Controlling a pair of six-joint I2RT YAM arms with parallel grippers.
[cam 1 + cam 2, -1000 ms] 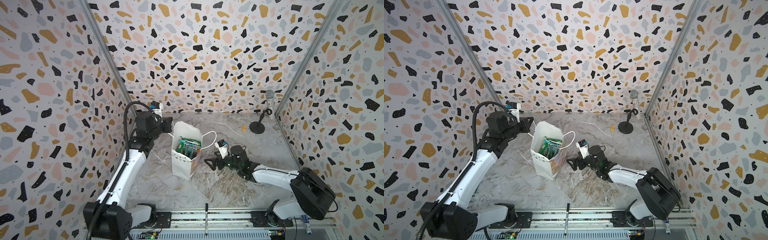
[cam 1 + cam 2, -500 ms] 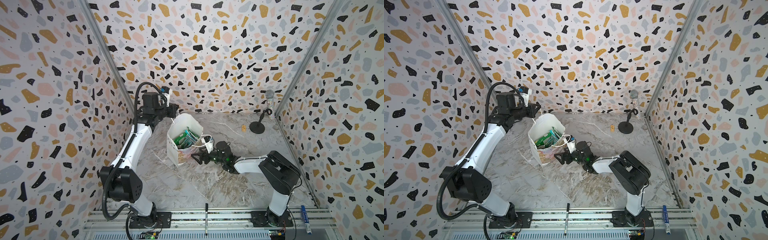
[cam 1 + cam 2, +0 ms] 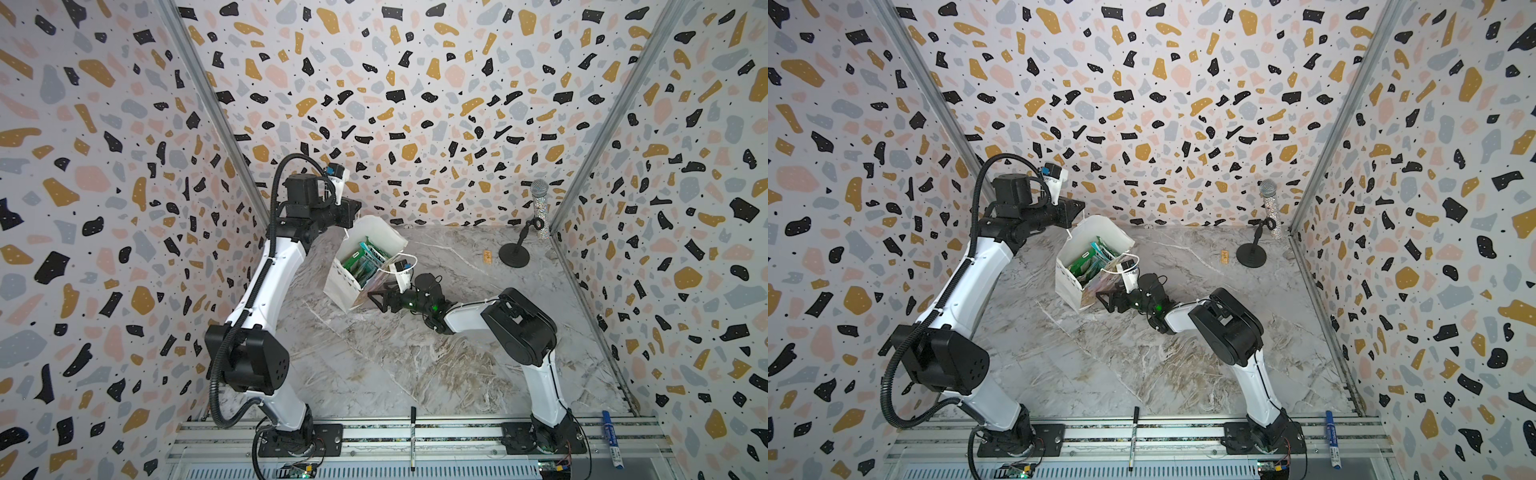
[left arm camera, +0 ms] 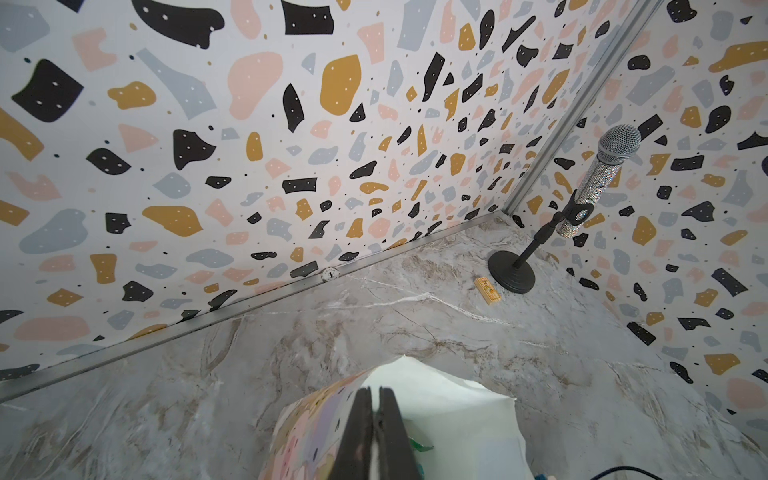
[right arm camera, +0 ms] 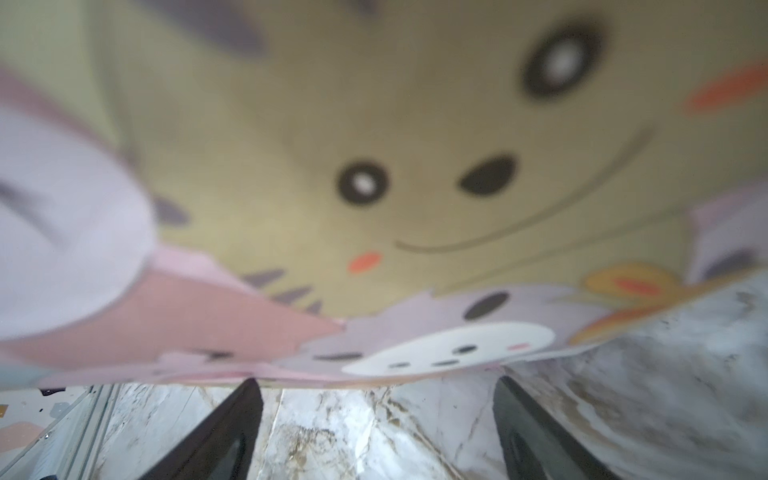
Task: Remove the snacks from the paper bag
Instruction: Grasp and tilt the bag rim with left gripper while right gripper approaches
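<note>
Terrazzo walls (image 3: 415, 83), grey marble floor (image 3: 395, 365)

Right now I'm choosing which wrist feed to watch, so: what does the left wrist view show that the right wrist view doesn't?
Only the left wrist view: the microphone on its stand, a small yellow block, and the left gripper shut on the paper bag's white handle. Only the right wrist view: the right gripper, open, close to the bag's blurred cartoon print. Both: the paper bag and the marble table.

Left gripper (image 4: 376, 391) clamped, raised; right gripper (image 5: 377, 381) low, jaws spread.
</note>
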